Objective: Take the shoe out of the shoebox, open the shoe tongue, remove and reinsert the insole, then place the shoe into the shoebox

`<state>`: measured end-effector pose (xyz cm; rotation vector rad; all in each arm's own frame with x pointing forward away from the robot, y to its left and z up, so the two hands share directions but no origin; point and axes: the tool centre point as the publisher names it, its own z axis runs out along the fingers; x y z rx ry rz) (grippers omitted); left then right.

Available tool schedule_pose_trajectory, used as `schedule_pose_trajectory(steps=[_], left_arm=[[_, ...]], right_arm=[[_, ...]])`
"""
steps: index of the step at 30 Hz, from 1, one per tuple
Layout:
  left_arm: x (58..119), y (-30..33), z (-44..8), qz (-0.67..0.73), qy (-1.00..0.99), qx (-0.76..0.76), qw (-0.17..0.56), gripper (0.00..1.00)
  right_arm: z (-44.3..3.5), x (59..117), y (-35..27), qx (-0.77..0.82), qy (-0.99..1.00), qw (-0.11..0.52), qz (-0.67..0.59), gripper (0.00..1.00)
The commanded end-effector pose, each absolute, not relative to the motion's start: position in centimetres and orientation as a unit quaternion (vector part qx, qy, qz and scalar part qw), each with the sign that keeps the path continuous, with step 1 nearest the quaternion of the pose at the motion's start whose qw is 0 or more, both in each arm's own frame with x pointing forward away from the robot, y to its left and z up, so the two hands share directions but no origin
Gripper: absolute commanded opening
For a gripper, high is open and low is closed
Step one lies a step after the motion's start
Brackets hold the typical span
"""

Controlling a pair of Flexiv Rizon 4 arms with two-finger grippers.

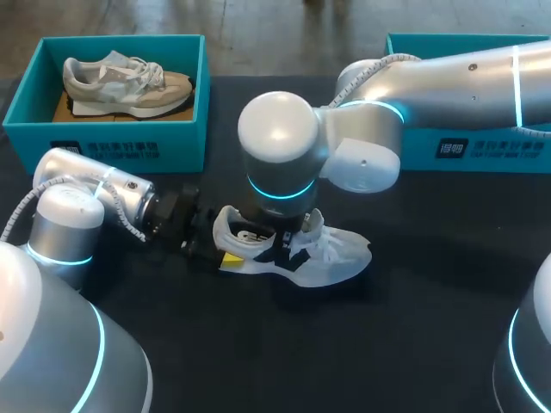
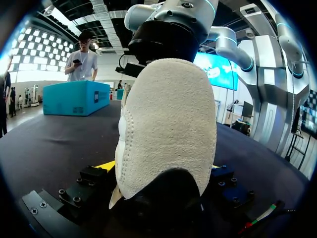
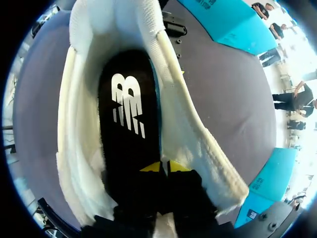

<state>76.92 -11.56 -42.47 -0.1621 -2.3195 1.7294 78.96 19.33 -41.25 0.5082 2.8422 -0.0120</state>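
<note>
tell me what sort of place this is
Probably a robot test bench for shoe handling: black table, teal shoebox holding a beige shoe, left arm and right arm on a white shoe.

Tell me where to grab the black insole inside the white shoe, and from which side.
Take the black insole at its heel end, coming down through the white shoe's open collar. That end lies bare in the opening; the laced upper covers the forefoot. The left gripper holds the heel from behind, so that side is taken.

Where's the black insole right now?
The insole sits inside the white shoe in the middle of the table. In the right wrist view its near edge is pinched by the right pincer.
</note>
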Motion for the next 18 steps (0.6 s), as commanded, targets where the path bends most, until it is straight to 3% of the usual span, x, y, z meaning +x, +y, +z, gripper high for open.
schedule_pose_trajectory(steps=[1, 11, 18], left_arm=[[77.0, -11.7, -42.2, 0.592, -0.795, -0.056, 0.122, 0.0], [77.0, -11.7, -42.2, 0.592, -0.795, -0.056, 0.122, 0.0], [77.0, -11.7, -42.2, 0.592, -0.795, -0.056, 0.122, 0.0]], right_arm=[[-42.7, 78.3, 19.7, 0.175, 0.977, 0.125, -0.005, 0.66], [-44.0, 76.6, 20.5, 0.169, 0.982, 0.088, -0.007, 0.49], [-45.3, 75.7, 21.3, 0.159, 0.986, 0.057, -0.002, 0.49]])
